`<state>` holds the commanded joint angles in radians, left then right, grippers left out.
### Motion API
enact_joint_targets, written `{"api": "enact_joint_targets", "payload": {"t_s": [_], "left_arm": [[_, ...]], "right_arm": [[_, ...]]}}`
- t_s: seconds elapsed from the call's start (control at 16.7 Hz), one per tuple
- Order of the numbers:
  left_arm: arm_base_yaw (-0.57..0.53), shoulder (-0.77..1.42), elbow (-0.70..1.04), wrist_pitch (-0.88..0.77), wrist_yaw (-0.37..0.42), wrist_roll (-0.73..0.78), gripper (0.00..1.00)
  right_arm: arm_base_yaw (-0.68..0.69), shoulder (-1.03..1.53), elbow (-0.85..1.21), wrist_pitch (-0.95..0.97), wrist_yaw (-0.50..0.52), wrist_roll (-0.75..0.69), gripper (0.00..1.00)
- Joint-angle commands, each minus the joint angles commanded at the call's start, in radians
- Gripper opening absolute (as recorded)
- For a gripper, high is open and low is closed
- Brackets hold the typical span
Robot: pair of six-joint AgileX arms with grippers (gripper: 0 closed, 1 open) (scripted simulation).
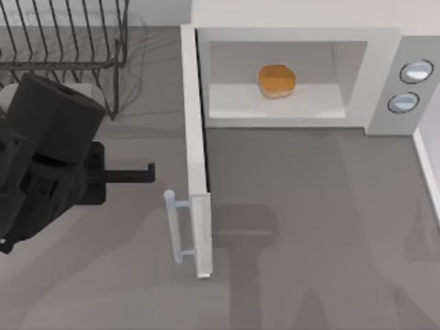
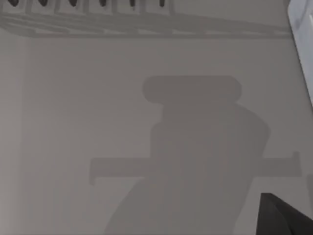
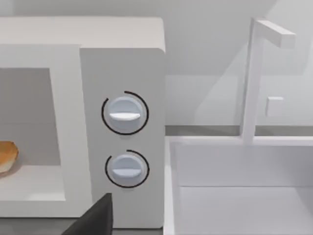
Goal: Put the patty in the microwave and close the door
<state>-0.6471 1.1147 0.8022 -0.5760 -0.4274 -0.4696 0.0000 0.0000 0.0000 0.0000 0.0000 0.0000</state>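
The white microwave [image 1: 381, 75] stands at the back of the table with its cavity open. The orange-brown patty [image 1: 277, 80] lies flat on the cavity floor, near the middle, and its edge also appears in the right wrist view [image 3: 6, 156]. The door [image 1: 199, 172] is swung wide open, edge-on toward the front, its pale bar handle [image 1: 175, 230] facing left. My left gripper [image 1: 148, 173] points right at the door's outer face, a short gap away and behind the handle. A dark part of my right gripper [image 3: 95, 215] sits low in front of the microwave's grey button panel [image 3: 122, 137].
A black wire rack [image 1: 69, 48] stands at the back left, just behind my left arm. Right of the microwave is a white sink basin [image 3: 234, 196] with an upright faucet [image 3: 254, 78]; its rim [image 1: 427, 165] runs along the table's right side. Bare grey table lies before the microwave.
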Motion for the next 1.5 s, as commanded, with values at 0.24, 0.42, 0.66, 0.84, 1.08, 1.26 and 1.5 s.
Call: {"api": "enact_joint_targets", "payload": {"t_s": [0.24, 0.42, 0.66, 0.84, 1.08, 1.26, 1.5], "left_arm": [[0.004, -0.002, -0.006, 0.005, 0.001, 0.001, 0.0], [0.004, 0.026, -0.061, 0.067, 0.001, 0.002, 0.0], [0.004, 0.074, -0.166, 0.249, 0.002, 0.004, 0.0], [0.005, 0.111, -0.251, 0.391, 0.003, 0.005, 0.0], [0.005, 0.152, -0.33, 0.485, 0.004, 0.007, 0.0], [0.005, 0.152, -0.33, 0.485, 0.004, 0.007, 0.0], [-0.031, 0.186, -0.295, 0.47, -0.018, -0.026, 0.0]], "right_arm": [[0.0, 0.0, 0.0, 0.0, 0.0, 0.0, 1.0], [0.0, 0.0, 0.0, 0.0, 0.0, 0.0, 1.0], [0.0, 0.0, 0.0, 0.0, 0.0, 0.0, 1.0], [0.0, 0.0, 0.0, 0.0, 0.0, 0.0, 1.0], [0.0, 0.0, 0.0, 0.0, 0.0, 0.0, 1.0], [0.0, 0.0, 0.0, 0.0, 0.0, 0.0, 1.0], [0.0, 0.0, 0.0, 0.0, 0.0, 0.0, 1.0]]}}
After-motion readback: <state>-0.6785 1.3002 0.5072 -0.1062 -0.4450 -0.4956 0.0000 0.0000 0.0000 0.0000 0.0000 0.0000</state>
